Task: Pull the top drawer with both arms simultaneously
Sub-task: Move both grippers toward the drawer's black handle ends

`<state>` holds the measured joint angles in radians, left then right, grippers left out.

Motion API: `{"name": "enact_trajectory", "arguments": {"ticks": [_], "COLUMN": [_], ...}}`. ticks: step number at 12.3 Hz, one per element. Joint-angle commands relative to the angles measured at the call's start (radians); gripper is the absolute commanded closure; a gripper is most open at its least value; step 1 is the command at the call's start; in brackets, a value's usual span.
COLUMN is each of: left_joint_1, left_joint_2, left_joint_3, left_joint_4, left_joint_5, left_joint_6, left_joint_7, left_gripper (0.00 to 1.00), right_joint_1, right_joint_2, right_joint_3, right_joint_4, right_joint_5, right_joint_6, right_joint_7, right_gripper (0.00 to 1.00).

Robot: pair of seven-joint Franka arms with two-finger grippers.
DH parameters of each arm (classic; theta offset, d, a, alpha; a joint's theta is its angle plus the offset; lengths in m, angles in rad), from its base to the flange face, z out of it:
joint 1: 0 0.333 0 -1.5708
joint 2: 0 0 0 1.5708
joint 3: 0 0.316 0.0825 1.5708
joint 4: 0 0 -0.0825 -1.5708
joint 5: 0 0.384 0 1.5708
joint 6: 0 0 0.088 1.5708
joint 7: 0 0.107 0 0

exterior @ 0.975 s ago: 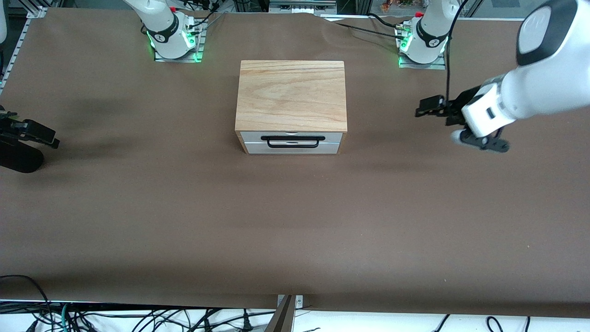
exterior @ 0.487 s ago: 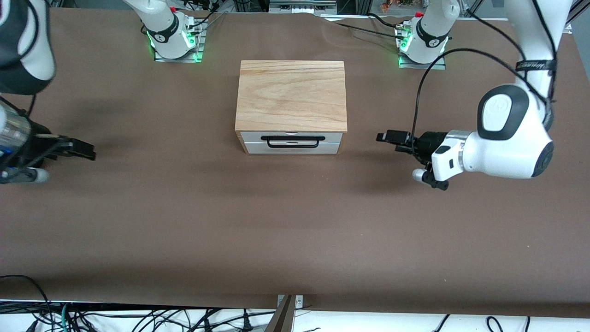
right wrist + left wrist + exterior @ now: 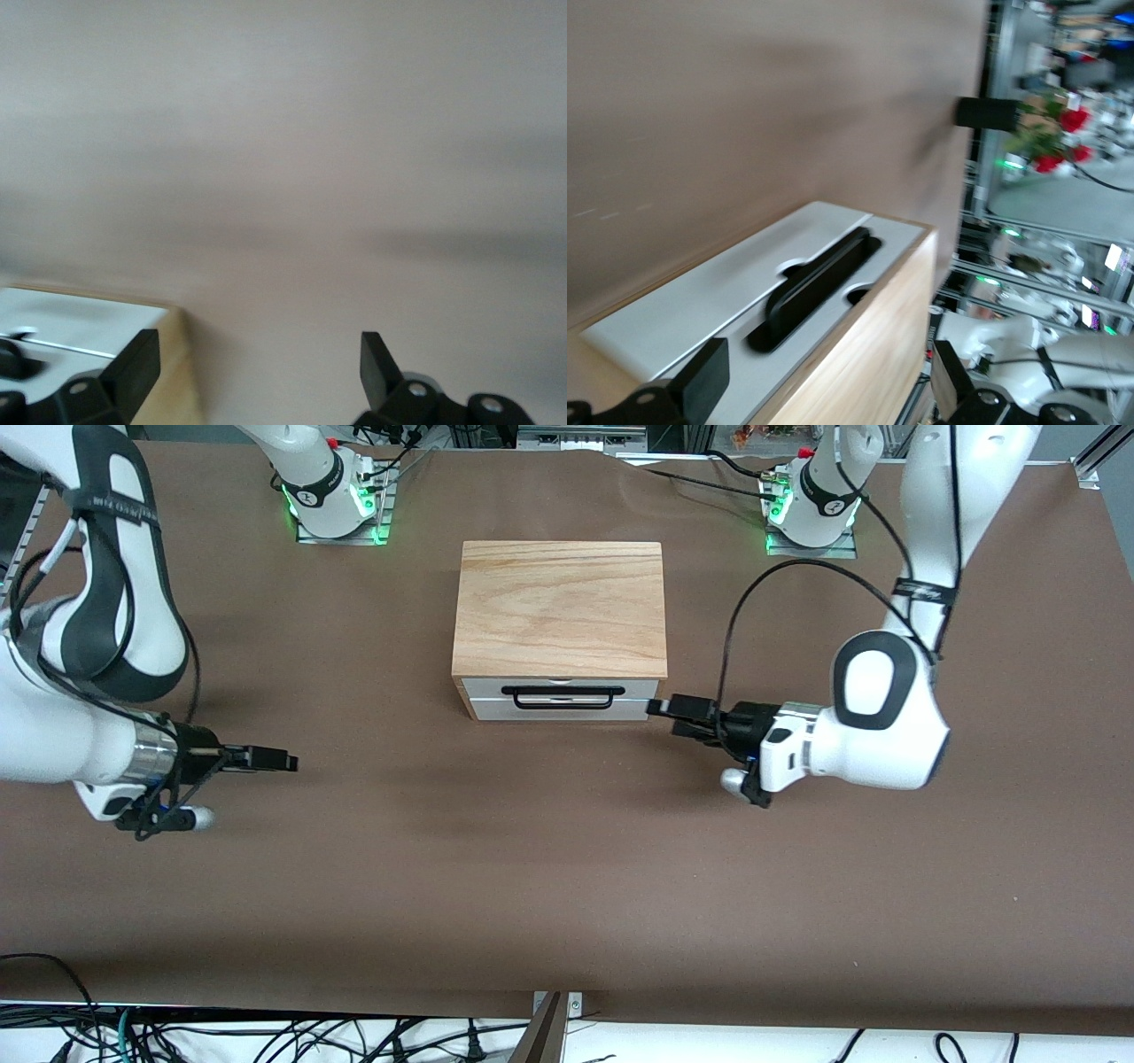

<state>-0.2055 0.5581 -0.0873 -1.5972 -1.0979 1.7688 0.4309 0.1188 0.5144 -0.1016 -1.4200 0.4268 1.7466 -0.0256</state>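
Note:
The top drawer (image 3: 483,688) is closed in the wooden cabinet (image 3: 560,607) at mid-table; its long black wire handle (image 3: 558,690) runs across the white front. My left gripper (image 3: 660,708) is open and empty, high above the table near the cabinet's front corner toward the left arm's end, apart from the handle. The left wrist view shows the drawer front (image 3: 899,241) and handle (image 3: 815,288) ahead of the left gripper (image 3: 828,376). My right gripper (image 3: 285,762) is open and empty, high over the table toward the right arm's end, well apart from the cabinet. In the right wrist view, the right gripper (image 3: 257,359) faces bare table.
Brown paper covers the table (image 3: 567,868). A plain white lower panel (image 3: 496,710) sits under the top drawer. The arm bases (image 3: 337,500) stand farther from the front camera than the cabinet. The cabinet's corner (image 3: 177,354) shows in the right wrist view.
Both arms have swung down and inward toward the cabinet. The left gripper has come to the cabinet's front corner; the right gripper has closed part of the gap. The drawer has not moved.

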Motion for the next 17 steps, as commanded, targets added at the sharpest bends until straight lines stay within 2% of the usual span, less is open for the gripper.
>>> {"name": "enact_trajectory", "arguments": {"ticks": [1, 3, 5, 7, 8, 10, 11, 15, 17], "left_joint_1": [-0.023, -0.014, -0.012, -0.028, -0.038, -0.041, -0.041, -0.043, -0.045], "left_joint_2": [0.09, 0.103, 0.105, 0.108, 0.114, 0.115, 0.115, 0.115, 0.121], "left_joint_3": [0.006, 0.006, 0.006, 0.006, 0.004, 0.004, 0.004, -0.012, -0.023], "left_joint_4": [0.0, -0.068, -0.128, -0.19, -0.2, -0.225, -0.228, -0.231, -0.231], "left_joint_5": [-0.117, -0.227, -0.302, -0.388, -0.393, -0.393, -0.393, -0.393, -0.393], "left_joint_6": [0.012, 0.014, 0.011, 0.009, 0.009, 0.002, -0.009, -0.011, -0.011], "left_joint_7": [0.29, 0.415, 0.492, 0.497, 0.497, 0.494, 0.494, 0.487, 0.486], "left_gripper": [0.0, 0.0, 0.15, 0.19, 0.29, 0.46, 0.48, 0.67, 0.82], "right_joint_1": [-0.008, -0.002, 0.015, 0.042, 0.068, 0.12, 0.146, 0.188, 0.188], "right_joint_2": [0.027, 0.074, 0.142, 0.217, 0.243, 0.282, 0.285, 0.283, 0.28], "right_joint_3": [0.002, 0.002, 0.003, 0.003, 0.003, 0.003, 0.003, 0.003, 0.003], "right_joint_4": [0.013, 0.01, 0.006, -0.035, -0.059, -0.1, -0.12, -0.174, -0.195], "right_joint_5": [0.206, 0.394, 0.562, 0.808, 0.911, 1.051, 1.088, 1.095, 1.093], "right_joint_6": [0.014, 0.021, 0.022, 0.021, 0.021, 0.022, 0.024, -0.039, -0.106], "right_joint_7": [0.003, -0.013, -0.103, -0.277, -0.36, -0.48, -0.525, -0.645, -0.683], "right_gripper": [0.0, 0.0, 0.0, 0.0, 0.0, 0.0, 0.0, 0.0, 0.0]}}
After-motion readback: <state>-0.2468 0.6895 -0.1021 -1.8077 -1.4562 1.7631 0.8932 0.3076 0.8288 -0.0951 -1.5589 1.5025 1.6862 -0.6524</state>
